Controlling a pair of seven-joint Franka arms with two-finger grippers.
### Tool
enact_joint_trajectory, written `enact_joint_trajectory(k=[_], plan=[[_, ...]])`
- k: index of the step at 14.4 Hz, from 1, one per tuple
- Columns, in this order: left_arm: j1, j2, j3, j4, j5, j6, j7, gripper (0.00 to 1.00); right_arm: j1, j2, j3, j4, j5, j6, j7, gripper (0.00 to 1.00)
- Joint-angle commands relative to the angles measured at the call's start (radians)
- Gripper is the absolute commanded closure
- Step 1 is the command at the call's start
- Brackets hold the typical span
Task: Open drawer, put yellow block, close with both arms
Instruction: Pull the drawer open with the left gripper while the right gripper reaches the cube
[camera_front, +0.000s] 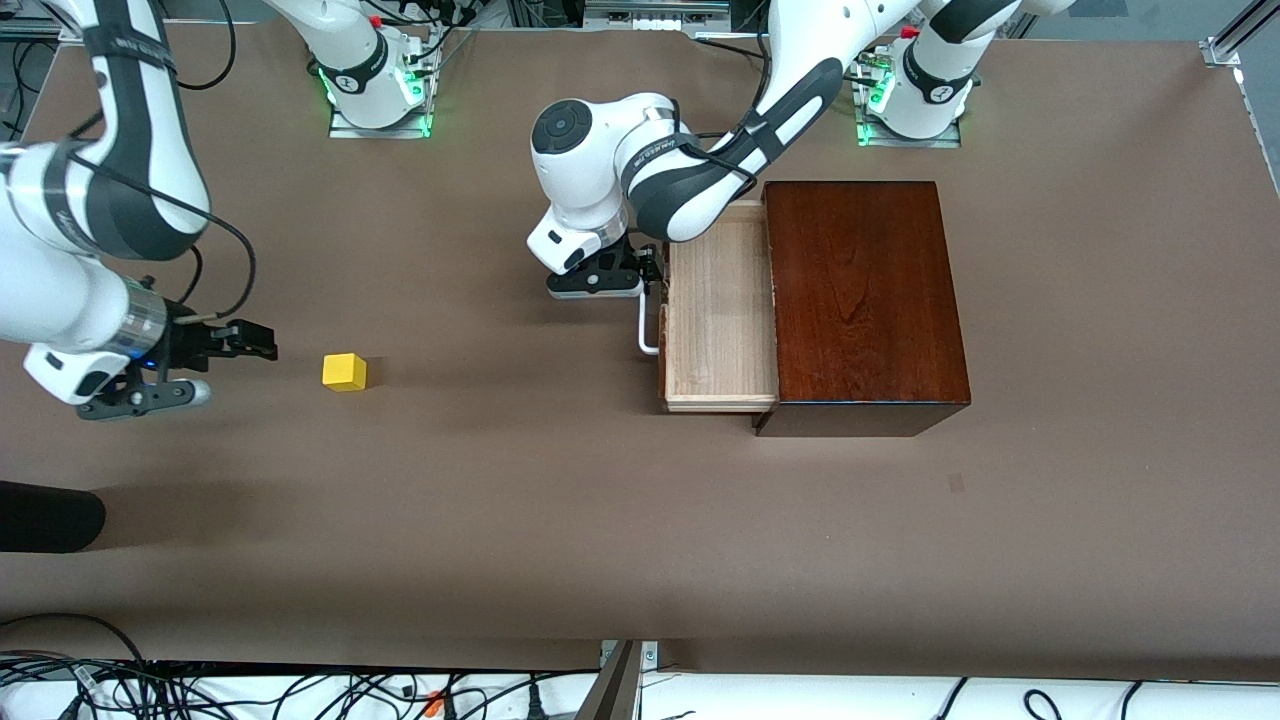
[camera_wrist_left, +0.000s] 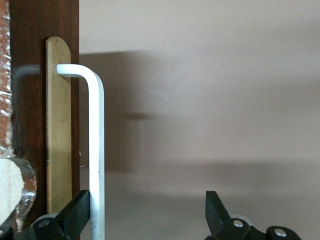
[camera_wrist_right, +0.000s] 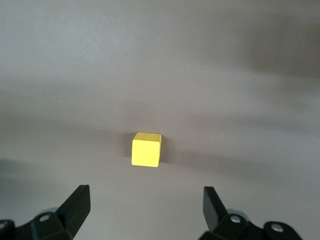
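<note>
Open right pincer (camera_wrist_right: 145, 207) near yellow block (camera_wrist_right: 146, 149)

One yellow block (camera_front: 344, 371), one drawer (camera_front: 718, 318), one dark box (camera_front: 862, 300), two arms.

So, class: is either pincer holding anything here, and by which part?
Nothing is held. The left pincer stands open around the drawer's white handle; the right pincer is open, short of the yellow block.

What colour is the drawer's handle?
White; the handle shows best in the left wrist view.
</note>
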Motion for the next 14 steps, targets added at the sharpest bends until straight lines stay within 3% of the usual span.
enact_joint_trajectory(k=[1, 6, 11, 14], plan=[[0.025, -0.012, -0.022, 0.043, -0.034, -0.064, 0.012, 0.00, -0.001, 0.011, 0.008, -0.077, 0.021, 0.083, -0.018, 0.00], [0.112, -0.168, -0.024, 0.022, -0.209, -0.192, 0.185, 0.00, 0.028, 0.065, 0.020, -0.187, 0.021, 0.264, 0.007, 0.00], [0.336, -0.437, -0.024, -0.082, -0.396, -0.363, 0.464, 0.00, 0.036, 0.100, 0.020, -0.255, 0.021, 0.372, 0.021, 0.00], [0.463, -0.540, -0.022, -0.098, -0.447, -0.449, 0.598, 0.00, 0.036, 0.118, 0.020, -0.275, 0.021, 0.397, 0.021, 0.00]])
